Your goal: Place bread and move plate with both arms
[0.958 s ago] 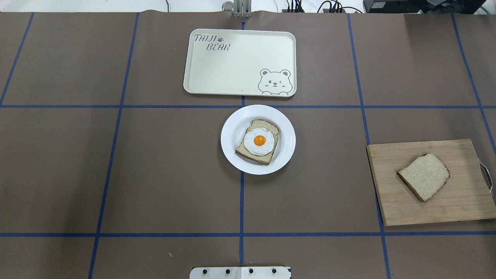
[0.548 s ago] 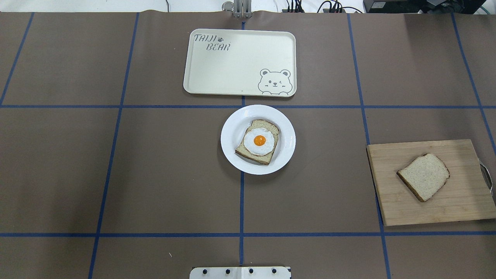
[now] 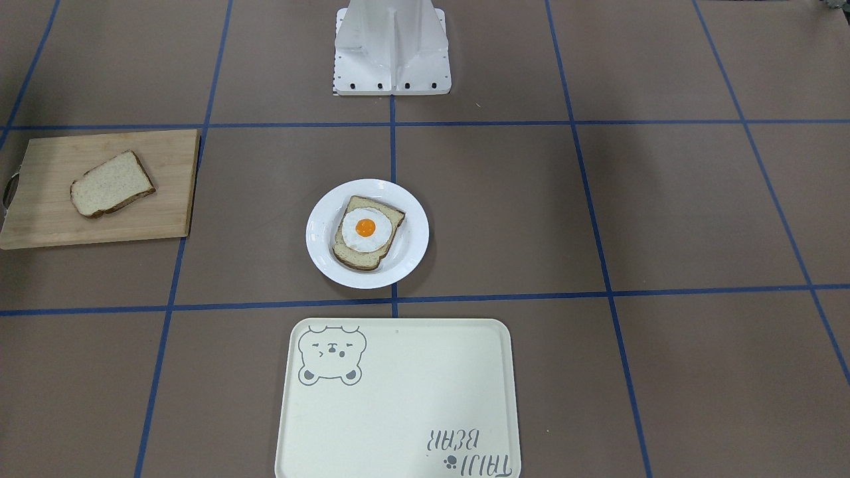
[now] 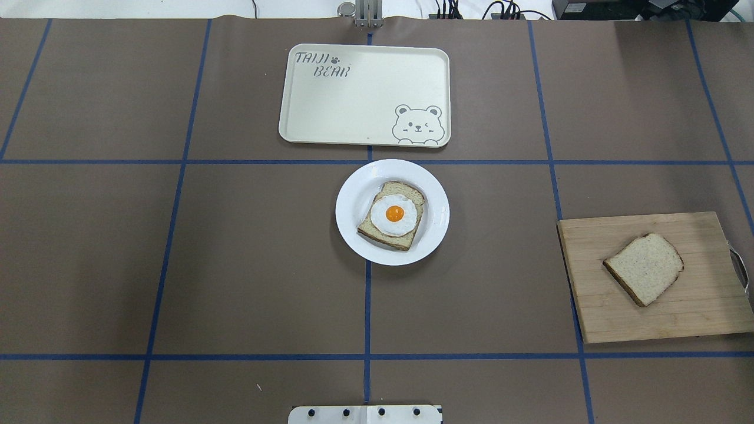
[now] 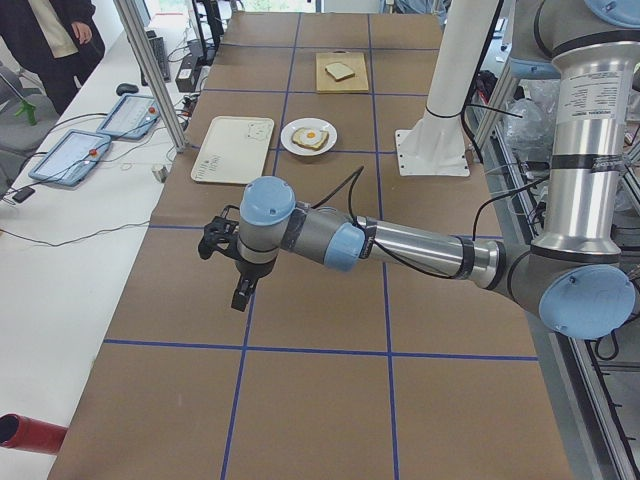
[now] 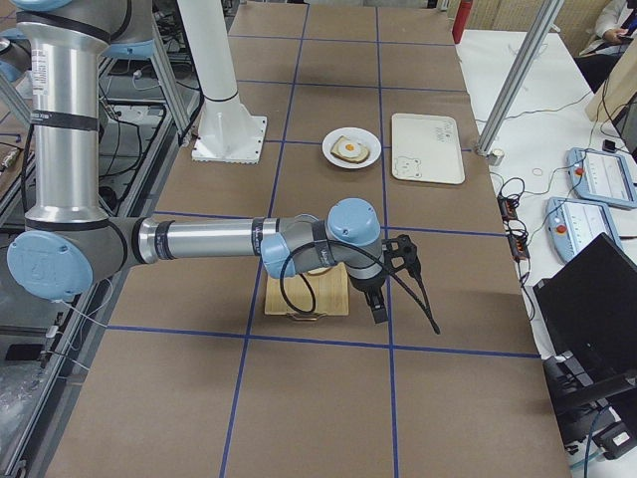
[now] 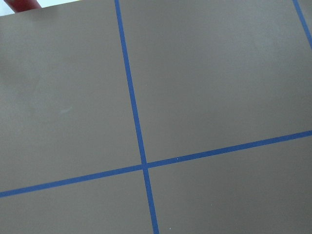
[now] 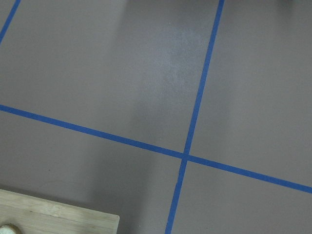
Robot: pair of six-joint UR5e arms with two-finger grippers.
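Bread (image 4: pixel 644 269) on board (image 4: pixel 695 318), apart from plate (image 4: pixel 349 203) | only side views show left gripper (image 5: pixel 242 298), right gripper (image 6: pixel 379 311) | you cannot tell their closure

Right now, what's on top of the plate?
A bread slice lies on the plate, with a fried egg on it. The egg hides the slice's middle; the plate under the slice can't be seen.

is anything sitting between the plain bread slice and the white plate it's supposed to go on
Nothing visible does. The bread lies on the wooden cutting board, and only bare brown table separates it from the plate. The egg-topped slice already fills the plate's middle.
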